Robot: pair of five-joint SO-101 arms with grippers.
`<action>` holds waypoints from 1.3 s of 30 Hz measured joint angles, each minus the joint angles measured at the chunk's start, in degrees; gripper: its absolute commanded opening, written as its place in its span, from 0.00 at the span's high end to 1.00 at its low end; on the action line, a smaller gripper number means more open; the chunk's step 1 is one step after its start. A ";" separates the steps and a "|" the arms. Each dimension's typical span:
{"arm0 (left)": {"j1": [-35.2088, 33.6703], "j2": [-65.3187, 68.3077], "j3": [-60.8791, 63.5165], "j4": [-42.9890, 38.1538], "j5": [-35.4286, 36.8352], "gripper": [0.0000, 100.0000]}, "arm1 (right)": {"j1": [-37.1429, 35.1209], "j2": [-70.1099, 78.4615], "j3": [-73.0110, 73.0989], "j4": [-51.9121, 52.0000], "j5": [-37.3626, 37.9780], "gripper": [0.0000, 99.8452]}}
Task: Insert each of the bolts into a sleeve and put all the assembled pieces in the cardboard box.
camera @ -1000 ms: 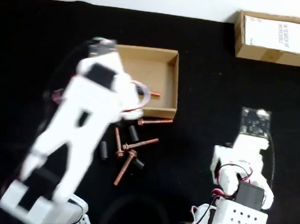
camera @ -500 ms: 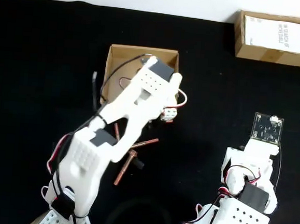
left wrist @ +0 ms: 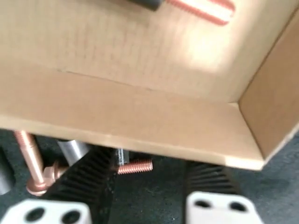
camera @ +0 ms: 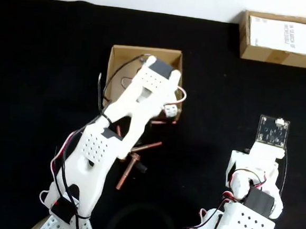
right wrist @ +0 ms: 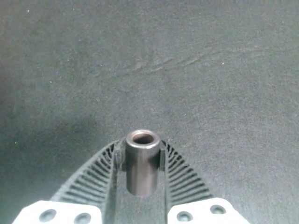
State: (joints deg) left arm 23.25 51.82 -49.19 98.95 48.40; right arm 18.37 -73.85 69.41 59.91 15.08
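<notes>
Right claw [right wrist: 140,153] pinches a dark, hollow sleeve [right wrist: 141,170] upright — left claw [left wrist: 152,173] gapes, gripping nothing.

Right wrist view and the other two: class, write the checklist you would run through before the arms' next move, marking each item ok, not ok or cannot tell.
1. Grip: right hand shut on the sleeve, open end showing: ok.
2. Ready to pick: left hand open, jaws apart: ok.
3. Target: bolt centred between the left fingers: not ok, it lies toward one finger.
4. Clearance: left hand free of the cardboard box wall just ahead: cannot tell.
5. Progress: every bolt sleeved: not ok, loose bolts lie outside the box.
</notes>
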 measured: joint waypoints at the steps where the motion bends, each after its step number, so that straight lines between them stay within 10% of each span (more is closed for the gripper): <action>1: 0.00 0.00 -0.53 0.26 0.00 0.76 | 0.00 0.00 0.18 0.00 0.97 0.99; 39: -4.40 8.26 -3.34 1.49 6.24 0.76 | 0.00 -0.09 3.34 0.00 5.10 0.99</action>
State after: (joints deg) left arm 18.86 60.09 -52.53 100.44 54.64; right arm 18.37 -73.93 72.75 59.91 20.18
